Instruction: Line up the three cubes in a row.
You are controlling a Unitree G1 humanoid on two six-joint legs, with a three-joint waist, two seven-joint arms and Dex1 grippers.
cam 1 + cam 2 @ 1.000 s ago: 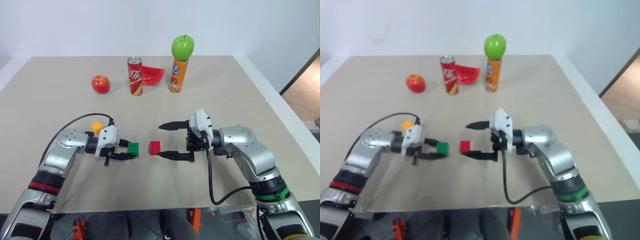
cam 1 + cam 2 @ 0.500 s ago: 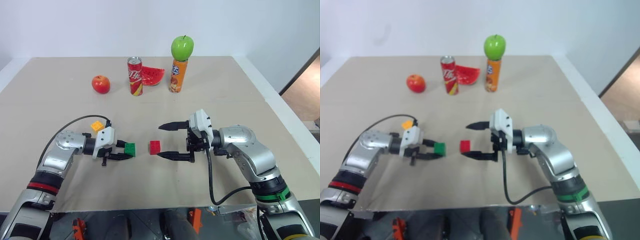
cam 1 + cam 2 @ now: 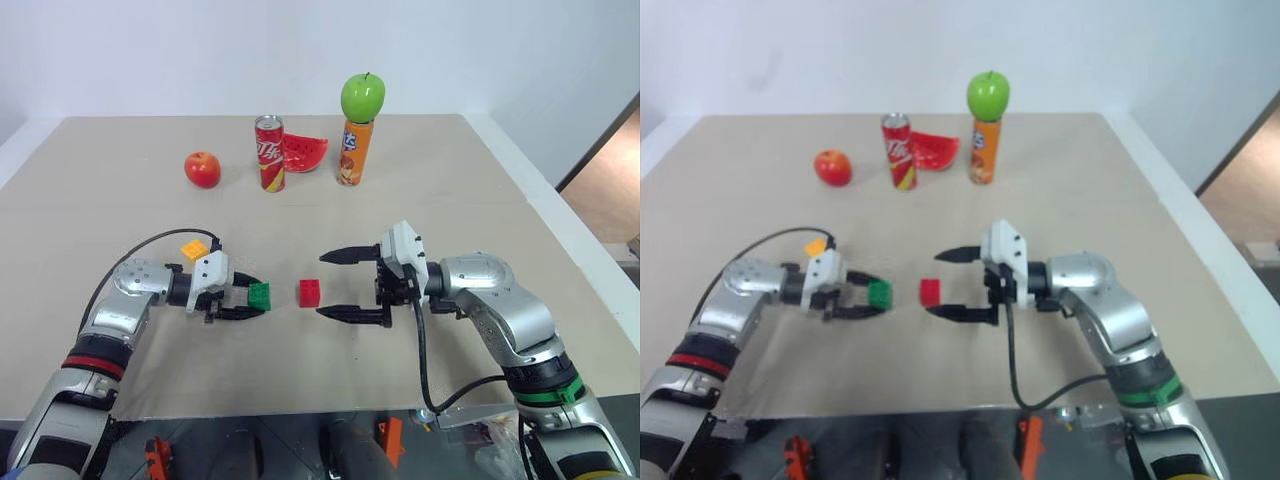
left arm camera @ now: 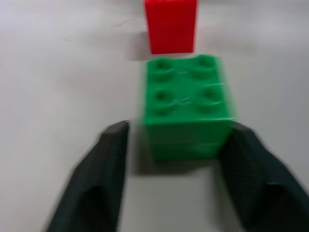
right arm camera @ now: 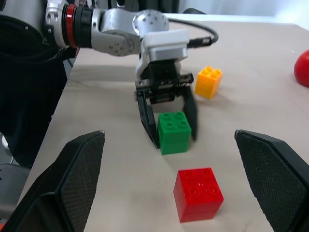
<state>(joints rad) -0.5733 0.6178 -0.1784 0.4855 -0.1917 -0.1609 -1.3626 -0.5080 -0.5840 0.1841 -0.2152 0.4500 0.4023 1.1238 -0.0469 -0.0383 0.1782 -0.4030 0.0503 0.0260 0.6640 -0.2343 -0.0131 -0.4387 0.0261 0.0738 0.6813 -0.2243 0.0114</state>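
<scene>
Three studded cubes lie on the beige table [image 3: 150, 380]. The green cube [image 3: 260, 295] rests on the table between the spread fingers of my left gripper [image 3: 253, 299], which is open; a gap shows beside the cube in the left wrist view. Just right of it sits the red cube [image 3: 309, 292]. My right gripper [image 3: 323, 286] hangs wide open with its fingertips just right of the red cube, one finger toward the back, one toward the front. The yellow-orange cube [image 3: 194, 249] lies behind my left wrist, out of line with the other two.
At the back of the table stand a red apple [image 3: 202, 169], a red soda can [image 3: 270, 152], a watermelon slice [image 3: 306, 152] and an orange bottle [image 3: 350, 153] with a green apple [image 3: 363, 97] on top. The table's front edge runs close below both arms.
My left gripper's fingers have parted from the green cube, which now sits free on the table. The right arm has kept still.
</scene>
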